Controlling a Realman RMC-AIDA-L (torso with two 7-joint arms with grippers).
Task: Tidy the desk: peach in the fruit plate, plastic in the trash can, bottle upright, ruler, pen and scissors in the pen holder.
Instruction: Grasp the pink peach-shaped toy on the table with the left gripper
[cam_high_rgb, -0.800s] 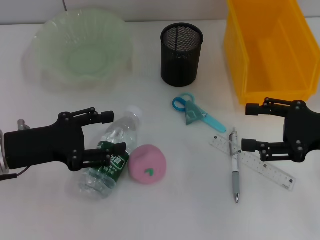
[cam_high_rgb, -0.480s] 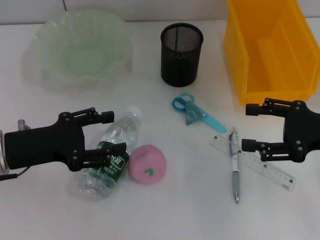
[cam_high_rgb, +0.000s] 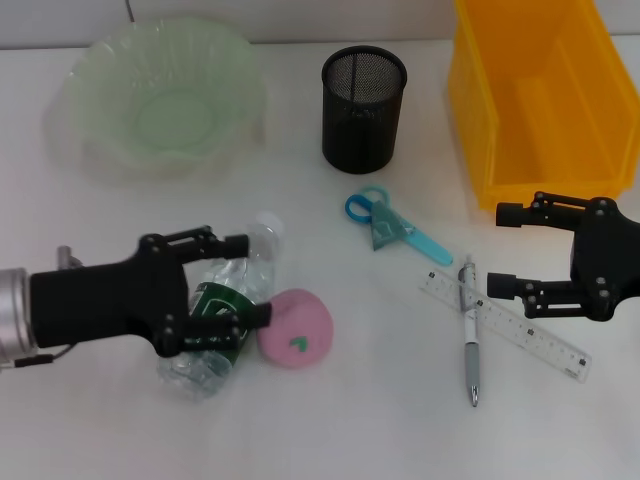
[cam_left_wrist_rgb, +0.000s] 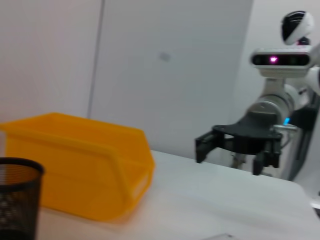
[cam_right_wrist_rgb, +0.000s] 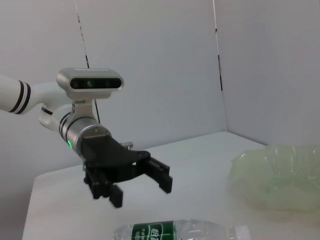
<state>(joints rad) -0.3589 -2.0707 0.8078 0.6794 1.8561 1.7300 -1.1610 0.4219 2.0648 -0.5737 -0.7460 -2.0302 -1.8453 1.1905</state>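
I read the left gripper (cam_high_rgb: 243, 278) as spread wide open over the bottle (cam_high_rgb: 222, 310), one finger (cam_high_rgb: 236, 243) on the far side near the neck, the other (cam_high_rgb: 255, 315) on the near side across the green label; from the right wrist view it hangs above the bottle (cam_right_wrist_rgb: 180, 232) and I see nothing held in it. The bottle lies on its side on the desk (cam_high_rgb: 330, 420), its white cap (cam_high_rgb: 266, 224) pointing toward the pen holder. The peach (cam_high_rgb: 297, 328) sits touching the bottle on the side away from the arm. Beyond the peach, toward the yellow bin (cam_high_rgb: 545, 100), lie the scissors (cam_high_rgb: 392, 228), then the pen (cam_high_rgb: 469, 335) crossed with the clear ruler (cam_high_rgb: 520, 330). The black mesh pen holder (cam_high_rgb: 363, 108) stands upright between the fruit plate and the bin, well apart from the bottle. The right gripper (cam_high_rgb: 497, 250) hovers at the ruler's far end, just in front of the bin, its jaws parted wide and empty; the left wrist view shows it (cam_left_wrist_rgb: 229, 150) the same way.
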